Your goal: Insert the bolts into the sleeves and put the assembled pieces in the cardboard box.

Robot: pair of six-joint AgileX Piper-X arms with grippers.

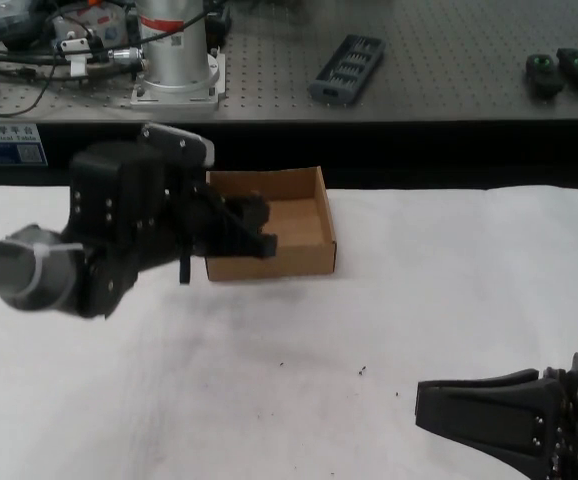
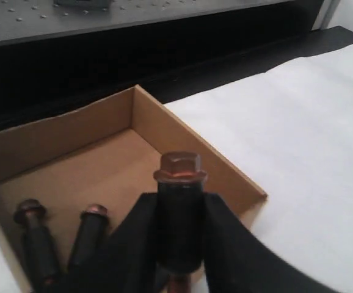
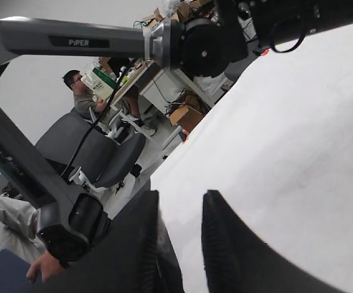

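Left wrist view: left gripper (image 2: 181,210) pinches sleeved bolt (image 2: 180,177) over box (image 2: 192,146); released here, it may bounce out beside the jaws.

You're looking at a plain tan cardboard box (image 2: 167,131), a copper-coloured bolt (image 2: 180,168) in a black sleeve (image 2: 179,235), the black left claw (image 2: 181,204) and right claw (image 3: 181,210), and a white counter (image 1: 419,330).

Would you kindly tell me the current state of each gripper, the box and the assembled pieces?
left gripper: shut on the held assembled piece.
held assembled piece: bolt seated in sleeve, not yet released.
cardboard box: open-topped, two pieces inside.
two loose assembled pieces: lying on the box floor.
right gripper: open, empty, over the white cloth.
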